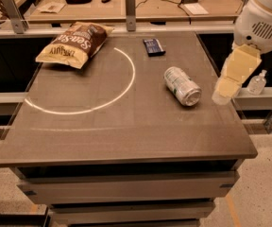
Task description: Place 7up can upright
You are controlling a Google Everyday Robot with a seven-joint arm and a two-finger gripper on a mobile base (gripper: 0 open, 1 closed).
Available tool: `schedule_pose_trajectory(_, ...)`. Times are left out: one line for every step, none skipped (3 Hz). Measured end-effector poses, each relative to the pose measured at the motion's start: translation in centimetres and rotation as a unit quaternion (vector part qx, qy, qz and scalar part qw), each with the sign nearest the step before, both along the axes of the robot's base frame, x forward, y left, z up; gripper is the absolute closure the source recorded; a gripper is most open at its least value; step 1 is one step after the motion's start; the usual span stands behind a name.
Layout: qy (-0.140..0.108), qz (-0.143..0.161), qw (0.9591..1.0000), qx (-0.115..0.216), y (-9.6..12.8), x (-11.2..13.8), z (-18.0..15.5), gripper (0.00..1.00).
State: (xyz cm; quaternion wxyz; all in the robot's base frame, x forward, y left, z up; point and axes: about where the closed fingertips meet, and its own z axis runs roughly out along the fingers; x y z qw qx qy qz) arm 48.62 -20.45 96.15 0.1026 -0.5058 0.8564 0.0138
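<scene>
The 7up can lies on its side on the right part of the brown table, its silver end facing the front right. It has a pale green-and-white label. My gripper hangs at the table's right edge, just right of the can and well above the table top. It touches nothing. The white arm housing sits above it.
A chip bag lies at the back left. A small dark-blue packet lies at the back, behind the can. A white circle line is drawn on the table. A small clear bottle stands on the ledge at right.
</scene>
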Motion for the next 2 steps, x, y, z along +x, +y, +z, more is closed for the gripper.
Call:
schedule_pose_trajectory(0.019, -0.096, 0.9952, 0.007, -0.5, 0.6, -1.5, 0.0)
schedule_pose_trajectory(0.027, -0.178, 0.982, 0.057, -1.0, 1.1, -2.9, 0.0)
